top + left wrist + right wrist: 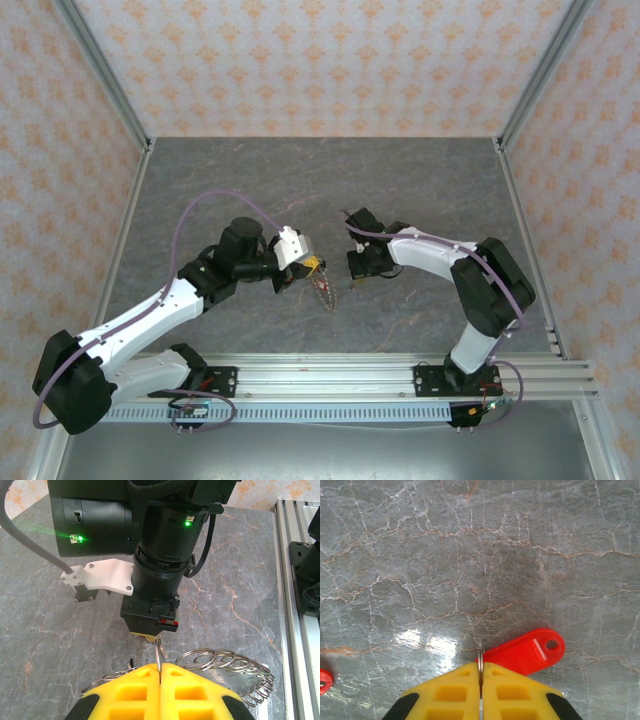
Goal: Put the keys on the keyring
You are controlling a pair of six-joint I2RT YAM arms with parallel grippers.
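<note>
Several small rings (pixel 227 666) hanging on keyring (pixel 159 654) already; task judged partway. Left gripper (pixel 160 670) pinching keyring wire, jaws fully closed on it, above mid surface (pixel 240 580). Right gripper (pixel 480 669) clamping closed on thin metal ring of red-tagged key (pixel 527 652), pointing down at surface beside left gripper. Another red tag (pixel 323 681) lying loose on surface: more threading remaining.

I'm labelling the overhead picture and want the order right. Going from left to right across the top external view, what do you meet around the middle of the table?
left gripper, pinching the keyring → keys → right gripper
</note>
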